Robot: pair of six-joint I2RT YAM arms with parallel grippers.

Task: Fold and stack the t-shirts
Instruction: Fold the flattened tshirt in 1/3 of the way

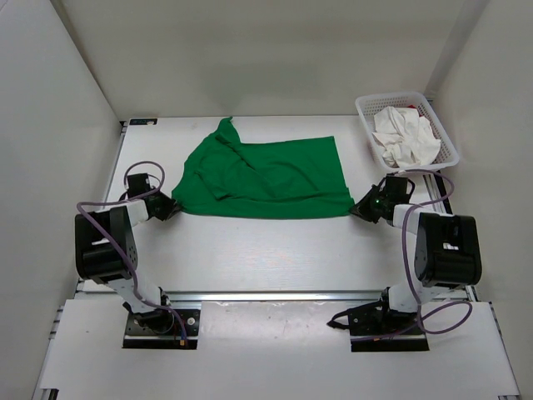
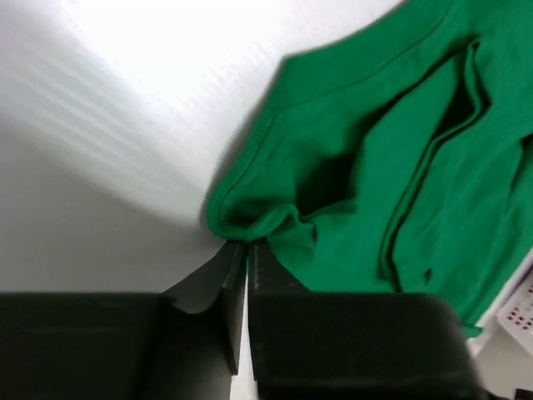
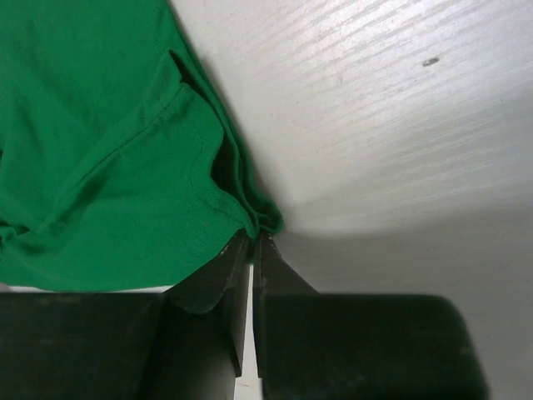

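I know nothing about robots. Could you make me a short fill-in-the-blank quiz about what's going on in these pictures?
The green t-shirt lies spread on the ____.
The left end effector and the right end effector each pinch one near ____ of it.
The crumpled t-shirt in the basket is coloured ____.
Missing words: table; corner; white.
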